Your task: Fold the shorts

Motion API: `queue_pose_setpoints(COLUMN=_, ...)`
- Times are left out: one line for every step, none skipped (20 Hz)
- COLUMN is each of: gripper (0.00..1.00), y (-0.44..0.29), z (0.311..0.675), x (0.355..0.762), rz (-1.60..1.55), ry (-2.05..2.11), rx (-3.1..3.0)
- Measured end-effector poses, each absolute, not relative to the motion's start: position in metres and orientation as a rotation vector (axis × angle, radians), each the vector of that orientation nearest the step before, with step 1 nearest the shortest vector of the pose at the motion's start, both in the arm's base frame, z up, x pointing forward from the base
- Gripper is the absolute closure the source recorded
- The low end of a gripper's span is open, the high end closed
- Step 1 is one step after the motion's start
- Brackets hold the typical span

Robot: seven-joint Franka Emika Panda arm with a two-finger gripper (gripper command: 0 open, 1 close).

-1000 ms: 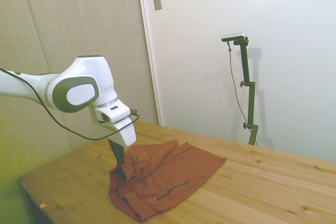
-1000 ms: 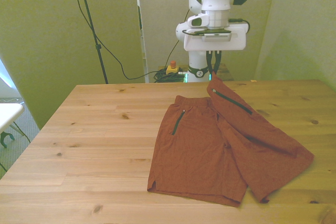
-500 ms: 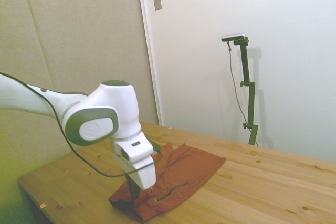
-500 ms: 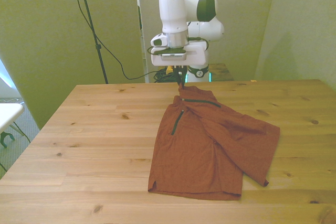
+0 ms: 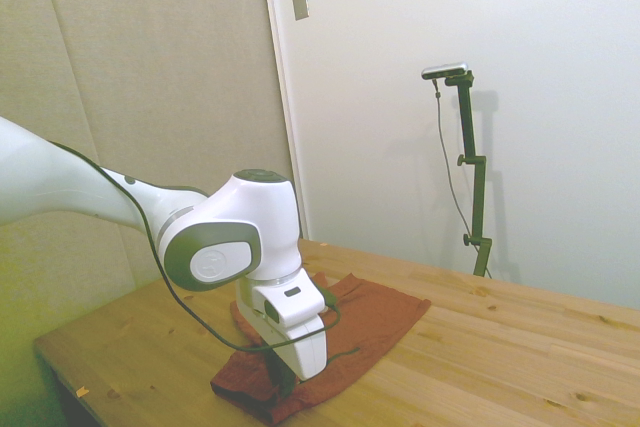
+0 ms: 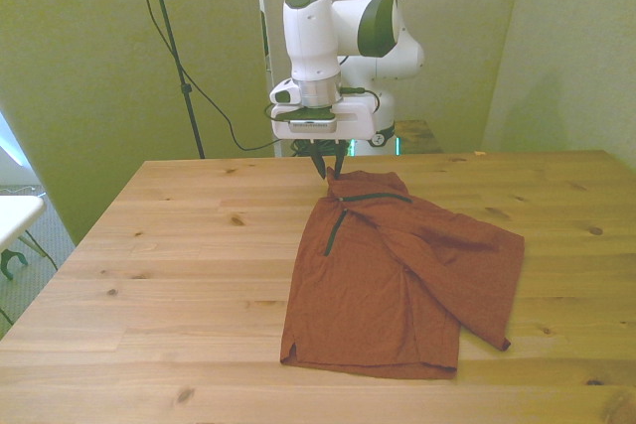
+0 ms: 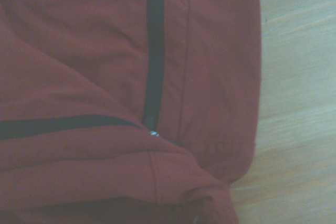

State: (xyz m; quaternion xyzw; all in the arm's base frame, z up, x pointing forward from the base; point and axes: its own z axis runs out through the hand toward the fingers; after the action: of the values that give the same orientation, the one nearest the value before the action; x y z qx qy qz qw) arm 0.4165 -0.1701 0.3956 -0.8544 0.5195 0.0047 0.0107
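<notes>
The shorts (image 6: 393, 280) lie on the wooden tabletop (image 6: 179, 275), toward the front view's right of its middle, with the waistband at the far edge nearest the robot. A second ago the end effector (image 6: 329, 168) held one waistband corner high over the shorts' right side; it has since carried that corner across and down, so the lifted leg now lies draped diagonally over the other leg rather than spread beside it. The end effector now sits low at the waistband corner on the front view's left side of the shorts, its dark fingers touching the cloth; they are opening and have let go of the fabric. In the wrist view two dark pocket zips (image 7: 153, 51) nearly meet, one layer over the other. The lengthwise fold looks essentially made, though the top layer lies skewed.
</notes>
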Motion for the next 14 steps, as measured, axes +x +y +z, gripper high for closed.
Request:
queue_pose_setpoints(gripper=0.00, y=-0.167, z=0.401, x=0.415, rz=-0.021, ry=1.649, rx=-2.697)
queue_pose_setpoints(gripper=0.00, y=-0.161, z=0.409, x=0.414, rz=-0.065, ry=1.670, rx=-2.724)
queue_pose_setpoints(gripper=0.00, y=-0.152, z=0.419, x=0.412, rz=-0.120, ry=1.672, rx=-2.752)
queue_pose_setpoints(gripper=0.00, y=-0.139, z=0.432, x=0.410, rz=-0.182, ry=1.654, rx=-2.788)
queue_pose_setpoints(gripper=0.00, y=-0.124, z=0.443, x=0.409, rz=-0.247, ry=1.621, rx=-2.833)
queue_pose_setpoints(gripper=0.00, y=-0.106, z=0.451, x=0.411, rz=-0.310, ry=1.580, rx=-2.882)
queue_pose_setpoints(gripper=0.00, y=-0.086, z=0.457, x=0.414, rz=-0.367, ry=1.531, rx=-2.932)
queue_pose_setpoints(gripper=0.00, y=-0.067, z=0.458, x=0.420, rz=-0.430, ry=1.478, rx=-2.981)
queue_pose_setpoints(gripper=0.00, y=-0.048, z=0.456, x=0.426, rz=-0.496, ry=1.417, rx=-3.027)
queue_pose_setpoints(gripper=0.00, y=-0.026, z=0.449, x=0.432, rz=-0.562, ry=1.355, rx=-3.070)
queue_pose_setpoints(gripper=0.00, y=-0.004, z=0.439, x=0.437, rz=-0.624, ry=1.293, rx=-3.112)
queue_pose_setpoints(gripper=0.00, y=0.020, z=0.427, x=0.441, rz=-0.683, ry=1.223, rx=-3.156)
queue_pose_setpoints(gripper=0.00, y=0.044, z=0.416, x=0.443, rz=-0.750, ry=1.149, rx=-3.201)
queue_pose_setpoints(gripper=0.00, y=0.065, z=0.406, x=0.444, rz=-0.815, ry=1.079, rx=-3.239)
